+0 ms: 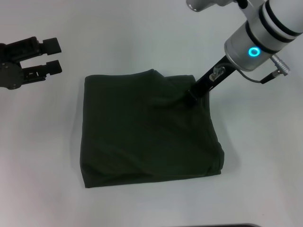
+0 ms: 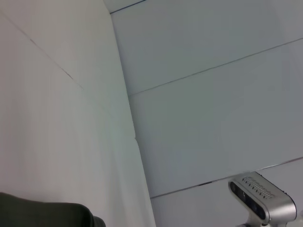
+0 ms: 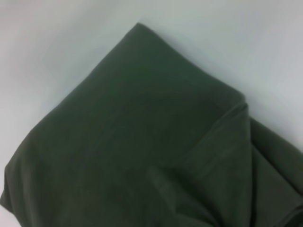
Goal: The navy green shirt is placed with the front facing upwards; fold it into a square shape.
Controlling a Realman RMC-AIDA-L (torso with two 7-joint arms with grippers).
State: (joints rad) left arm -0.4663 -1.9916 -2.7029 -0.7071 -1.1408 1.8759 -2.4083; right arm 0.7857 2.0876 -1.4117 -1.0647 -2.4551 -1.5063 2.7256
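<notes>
White table (image 1: pixel 142 38), folded shirt (image 1: pixel 142 137) under right hand (image 1: pixel 191 99)

This looks like a robotics lab or test cell rather than a home. A plain white tabletop (image 1: pixel 142 38) fills the head view from edge to edge. In the left wrist view, bare white wall panels (image 2: pixel 208 118) with thin seams meet at a corner, and a silver camera unit (image 2: pixel 262 198) sits at lower right.
</notes>
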